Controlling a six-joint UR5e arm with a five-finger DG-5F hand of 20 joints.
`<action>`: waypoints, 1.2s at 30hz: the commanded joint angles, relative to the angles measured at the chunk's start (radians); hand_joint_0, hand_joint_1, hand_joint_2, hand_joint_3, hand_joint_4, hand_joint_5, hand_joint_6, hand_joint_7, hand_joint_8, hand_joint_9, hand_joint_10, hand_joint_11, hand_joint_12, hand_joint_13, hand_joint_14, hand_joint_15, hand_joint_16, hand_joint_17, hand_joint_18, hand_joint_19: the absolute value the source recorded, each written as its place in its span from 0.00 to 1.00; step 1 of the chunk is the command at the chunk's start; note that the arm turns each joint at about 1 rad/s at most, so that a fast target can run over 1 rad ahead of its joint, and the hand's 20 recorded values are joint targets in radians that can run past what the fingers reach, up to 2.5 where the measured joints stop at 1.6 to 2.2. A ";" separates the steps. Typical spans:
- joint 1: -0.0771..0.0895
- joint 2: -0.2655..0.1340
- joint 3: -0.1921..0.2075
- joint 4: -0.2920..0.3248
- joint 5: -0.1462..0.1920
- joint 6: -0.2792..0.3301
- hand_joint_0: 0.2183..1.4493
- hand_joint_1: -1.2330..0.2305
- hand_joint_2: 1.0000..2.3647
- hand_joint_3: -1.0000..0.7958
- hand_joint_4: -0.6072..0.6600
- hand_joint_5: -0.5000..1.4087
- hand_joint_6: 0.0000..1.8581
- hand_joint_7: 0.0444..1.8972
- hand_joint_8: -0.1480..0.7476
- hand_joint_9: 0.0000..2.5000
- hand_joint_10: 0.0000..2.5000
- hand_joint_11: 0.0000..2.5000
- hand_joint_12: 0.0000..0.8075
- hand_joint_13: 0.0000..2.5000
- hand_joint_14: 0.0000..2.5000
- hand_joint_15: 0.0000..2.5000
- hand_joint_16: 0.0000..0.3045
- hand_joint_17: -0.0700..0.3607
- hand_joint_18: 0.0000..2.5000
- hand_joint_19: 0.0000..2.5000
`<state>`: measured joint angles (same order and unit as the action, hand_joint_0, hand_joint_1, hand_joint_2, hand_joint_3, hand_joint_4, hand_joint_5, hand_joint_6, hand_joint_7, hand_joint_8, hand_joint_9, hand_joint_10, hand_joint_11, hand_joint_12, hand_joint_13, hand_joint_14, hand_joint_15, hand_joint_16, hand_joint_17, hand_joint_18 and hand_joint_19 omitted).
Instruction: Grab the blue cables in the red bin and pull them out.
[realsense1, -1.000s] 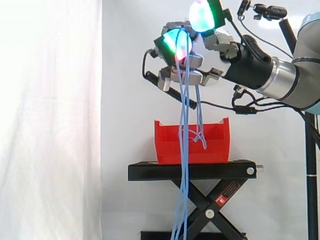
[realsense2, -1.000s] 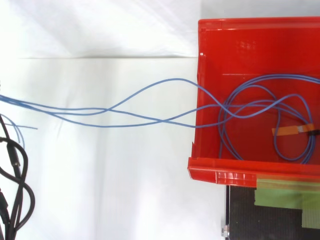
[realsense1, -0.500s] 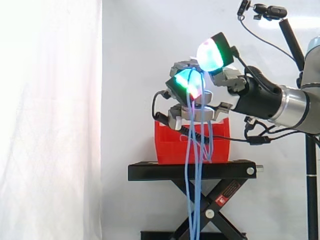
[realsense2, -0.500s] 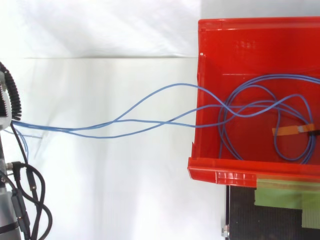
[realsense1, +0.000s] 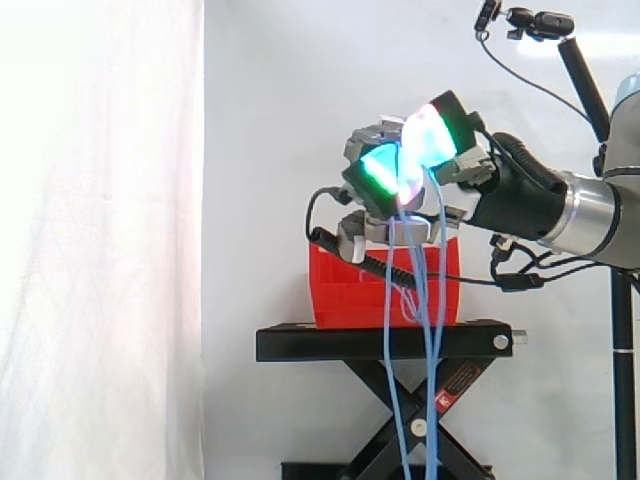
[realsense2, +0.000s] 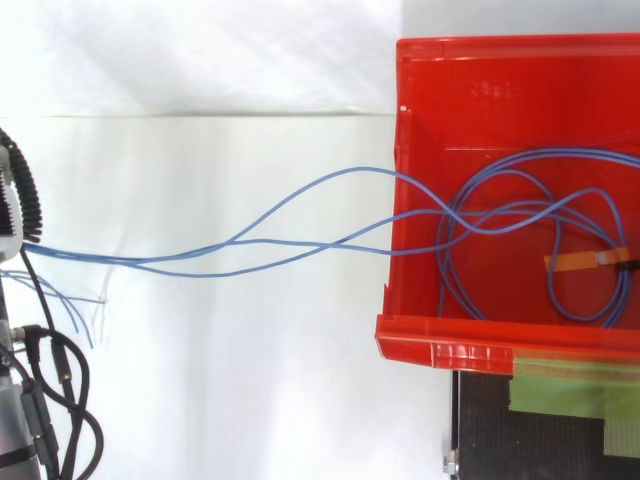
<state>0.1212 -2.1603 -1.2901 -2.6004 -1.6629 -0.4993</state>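
My hand (realsense1: 445, 185) hovers in front of the red bin (realsense1: 350, 295), its glowing fingertips (realsense1: 385, 172) pressed together on the blue cables (realsense1: 387, 320). From the pinch the cables fall in front of the bin and the stand, down to the floor. In the top view the blue cables (realsense2: 250, 245) leave the red bin (realsense2: 470, 352) over its left wall and stretch left across the white surface. Loops of cable (realsense2: 500, 215) still lie coiled inside, beside an orange tag (realsense2: 585, 261).
The bin sits on a black scissor-lift stand (realsense1: 385, 343) in front of a white curtain. Green tape (realsense2: 560, 393) marks the stand top beside the bin. A camera on a black pole (realsense1: 535, 22) stands at the upper right.
The hand has come down and right, in front of the bin. Its pads have drawn closer together on the cables. The hanging cable ends have swung right.
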 joint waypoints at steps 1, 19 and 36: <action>0.000 0.000 0.000 -0.001 0.000 0.002 0.52 0.27 0.00 0.00 0.52 0.71 0.02 0.42 0.36 0.44 0.19 0.68 0.35 0.52 0.00 0.61 0.14 0.39 0.33 0.32; 0.000 0.000 0.000 -0.026 0.000 0.003 0.47 0.36 0.00 0.00 0.53 0.68 0.00 0.39 0.37 0.43 0.21 0.65 0.37 0.52 0.00 0.61 0.15 0.40 0.33 0.32; 0.002 0.000 0.000 -0.026 0.000 0.002 0.41 0.47 0.00 0.00 0.56 0.74 0.05 0.42 0.40 0.44 0.19 0.65 0.40 0.52 0.00 0.60 0.16 0.42 0.33 0.32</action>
<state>0.1227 -2.1604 -1.2901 -2.6262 -1.6629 -0.4977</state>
